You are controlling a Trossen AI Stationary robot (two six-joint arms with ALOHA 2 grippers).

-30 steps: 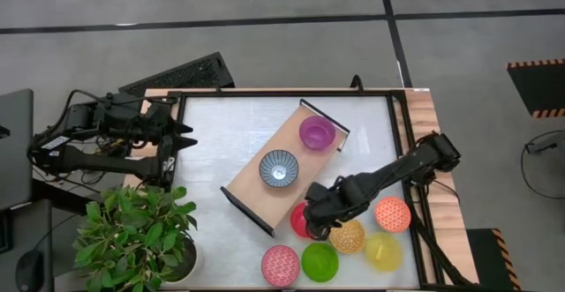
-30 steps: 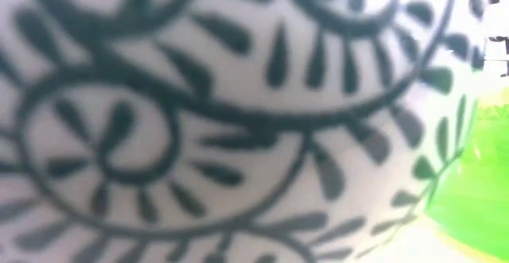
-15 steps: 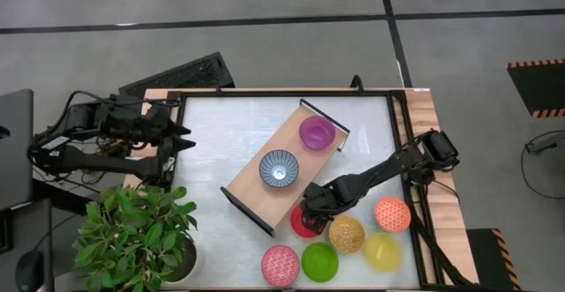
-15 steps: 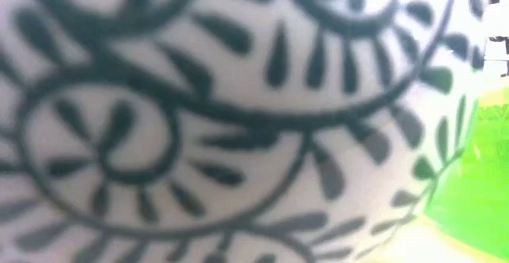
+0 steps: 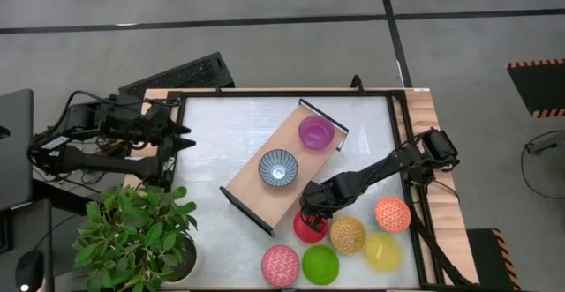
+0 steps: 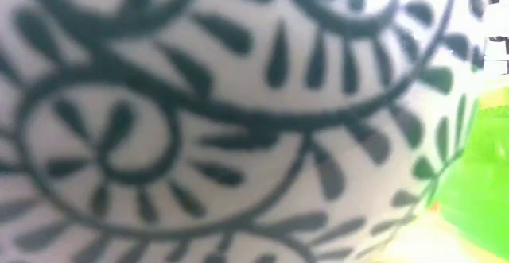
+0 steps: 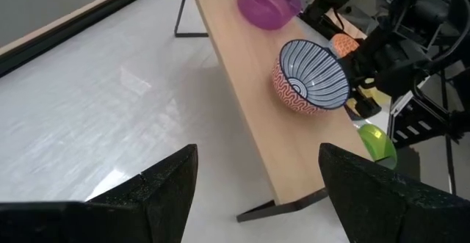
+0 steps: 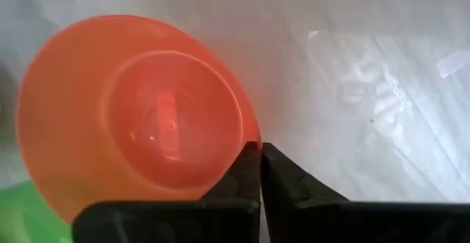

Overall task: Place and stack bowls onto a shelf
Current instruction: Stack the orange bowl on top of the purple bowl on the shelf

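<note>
A: From the high view, the right gripper (image 5: 311, 217) is seen lowered onto the rim of the red bowl (image 5: 309, 228), just beside the near end of the shelf (image 5: 256, 186). The blue-grey bowl (image 5: 278, 168) and the purple bowl (image 5: 316, 132) are seated on the board, apart from each other.

B: And the rest are grouped on the white table (image 5: 221, 142): pink bowl (image 5: 280, 265), green bowl (image 5: 320, 263), yellow-orange bowl (image 5: 348, 235), yellow bowl (image 5: 383, 251), orange bowl (image 5: 393, 214). The left gripper (image 5: 181, 137) is parked at the table's left edge.

A: Low view now: the frame is almost filled by a white surface with dark leaf patterning (image 6: 199, 120); a strip of green is glimpsed at the edge.

B: Left wrist view: the left fingers (image 7: 169, 191) are held wide apart, with nothing between them. The shelf is seen ahead.

A: Right wrist view: the fingertips (image 8: 258, 171) are pressed together, and the red bowl's rim is pinched between them.
</note>
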